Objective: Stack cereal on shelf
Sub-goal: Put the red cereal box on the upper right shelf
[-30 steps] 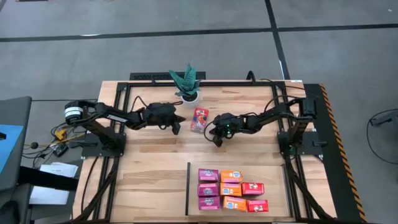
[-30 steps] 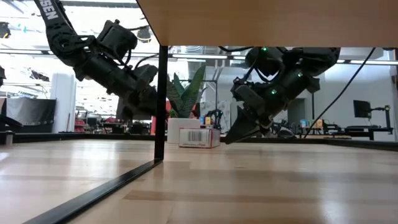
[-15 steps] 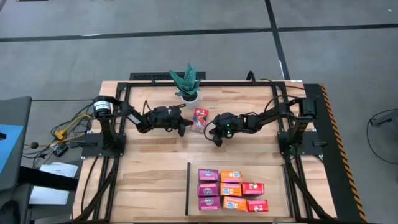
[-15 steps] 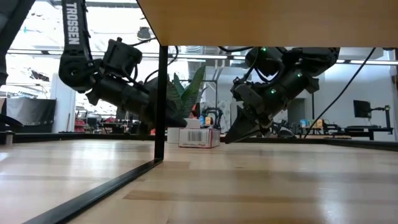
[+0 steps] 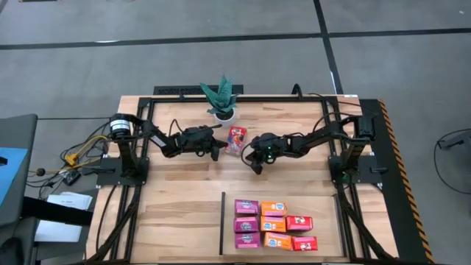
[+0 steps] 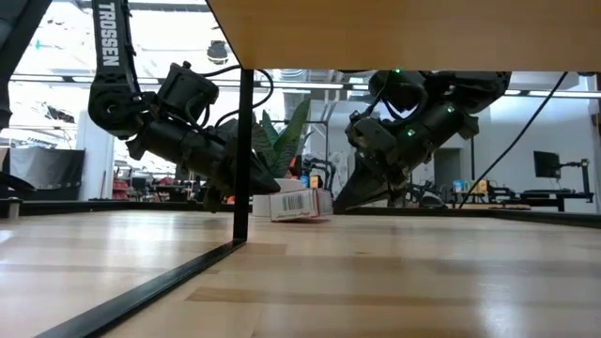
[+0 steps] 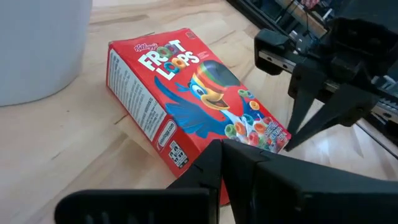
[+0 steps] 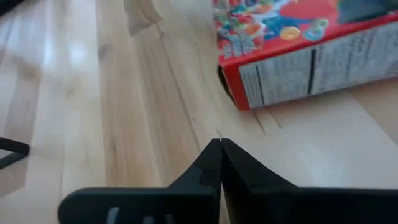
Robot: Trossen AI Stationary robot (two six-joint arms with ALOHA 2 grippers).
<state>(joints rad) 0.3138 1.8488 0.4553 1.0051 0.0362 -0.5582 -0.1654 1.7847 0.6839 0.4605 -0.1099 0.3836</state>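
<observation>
You're at the pick-up step for the last box (image 5: 236,140); it lies slightly tipped on the table (image 5: 176,199) just in front of the plant pot (image 5: 223,114), well apart from the shelf (image 5: 324,221), where eight boxes (image 5: 273,224) already sit in three columns with one red slot open; left gripper (image 5: 215,151) is right at the box's left edge, right gripper (image 5: 253,160) just off its right corner; both pairs of fingers are pressed together with nothing between them, so neither arm holds anything; my read: two clenched tips on either side look like a nudge or a squeeze between arms, not a pinch; next move calls for either spreading one gripper's fingers wide enough to span the box, or pushing it square first, since it lies face-up and skewed; left wrist view gives you what the high view can't: the printed front, the box's tilt on the table, and the right gripper's fingers hanging beyond its far end, apart from it; right wrist view shows the box's end panel and a clear gap of bare wood between it and the tips; low view confirms the box is slightly tipped; only the high view shows the shelf layout.
</observation>
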